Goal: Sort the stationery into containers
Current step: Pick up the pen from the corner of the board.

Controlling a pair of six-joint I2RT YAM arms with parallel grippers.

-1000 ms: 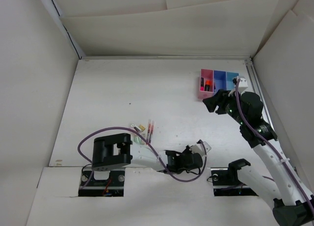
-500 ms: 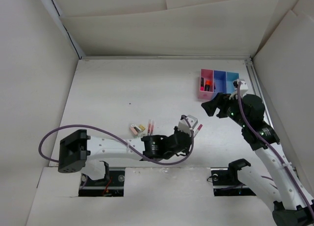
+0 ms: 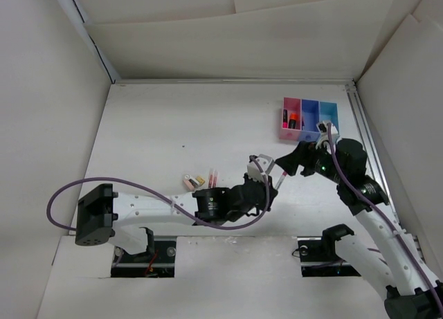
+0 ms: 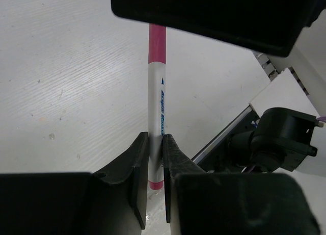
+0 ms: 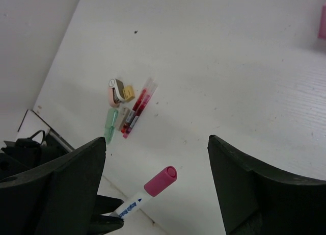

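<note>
Early days — pink bin [image 3: 285, 133] has a couple of highlighters [image 3: 292, 120]; the two blue bins [image 3: 309, 115] look empty, though the view's small. Left tool [image 4: 155, 143] is clamped on a pink-capped pen [image 4: 157, 105], held above the bench [image 3: 173, 125] close to the right tool [image 5: 158, 153], which is spread wide. The pile of pens and erasers [image 5: 125, 110] sits unsorted on the bench.

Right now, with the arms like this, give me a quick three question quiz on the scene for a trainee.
1. True or false: the left gripper is shut on the pink-capped pen.
2. Which bin in the row of bins shows highlighters inside? A pink, B dark blue, C light blue.
3. Short answer: is the right gripper open or shut?
Key: 1 true; 2 A; 3 open.
</note>
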